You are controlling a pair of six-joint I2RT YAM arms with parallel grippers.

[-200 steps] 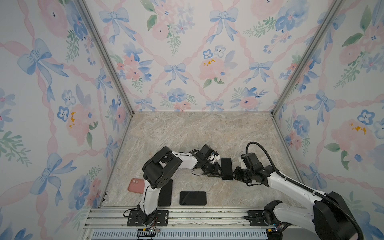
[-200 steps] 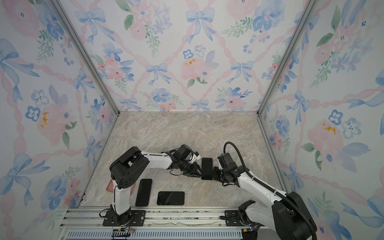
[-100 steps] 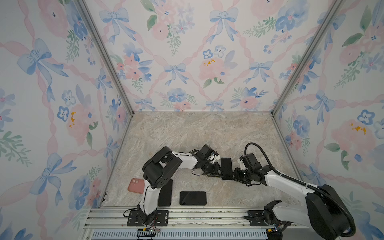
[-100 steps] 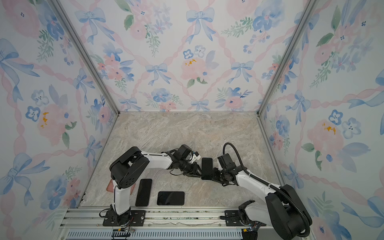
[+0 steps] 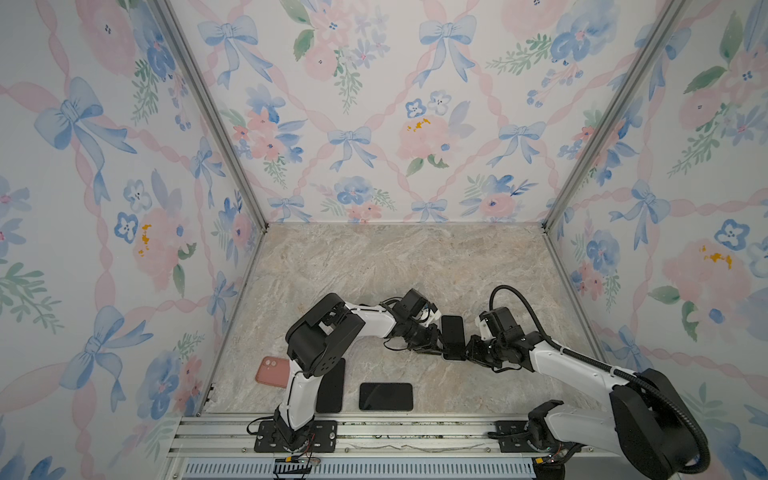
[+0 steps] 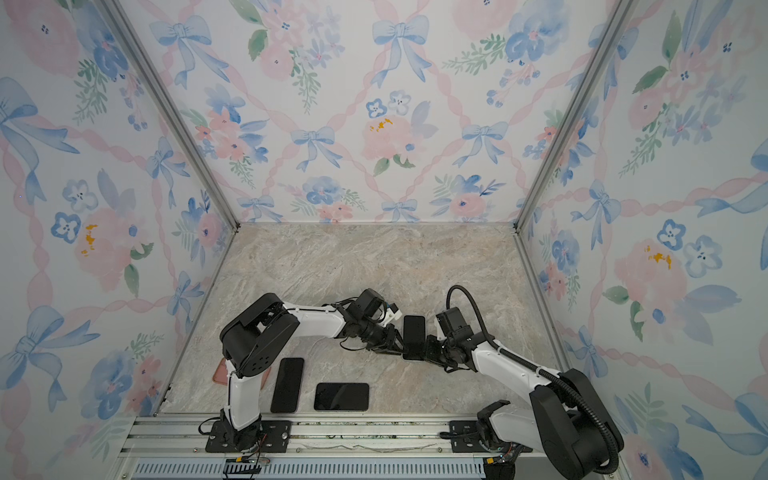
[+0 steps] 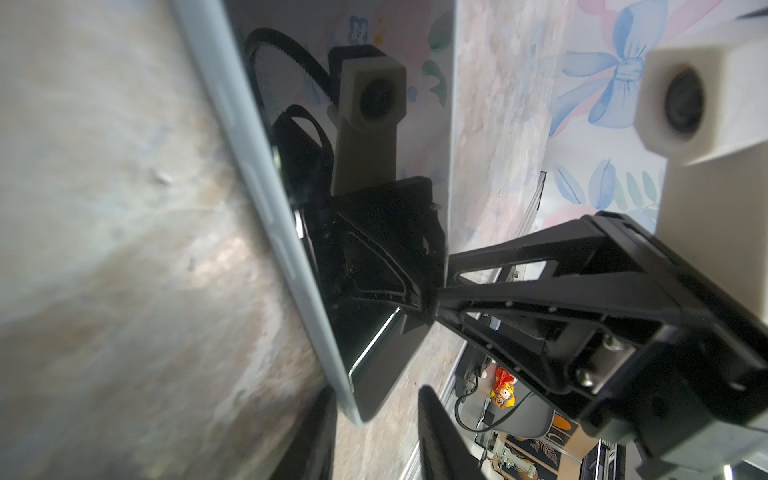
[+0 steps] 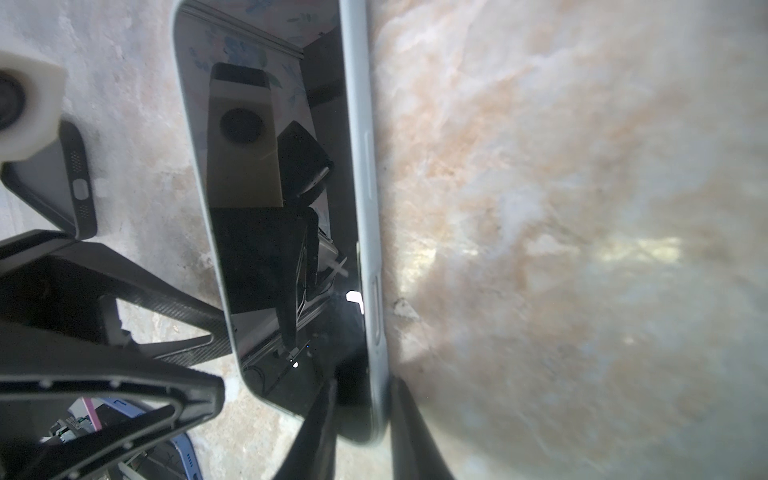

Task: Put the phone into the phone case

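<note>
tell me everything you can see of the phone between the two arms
The phone is a slim slab: glossy dark screen full of reflections, pale blue-grey frame with long side buttons, no case on it. It sits mid-table between the arms, screen facing up toward the top views, long axis running front to back. Jaws of the left gripper stand open around one near corner; those of the right gripper straddle the opposite long edge. Whether it clears the table is unclear.

Dark-screened phone (image 5: 453,334) with pale blue-grey frame, screen facing up, long axis toward the back wall, mid-table, black phone case (image 8: 62,187) with perforated end, flat on the table, apart from it
</note>
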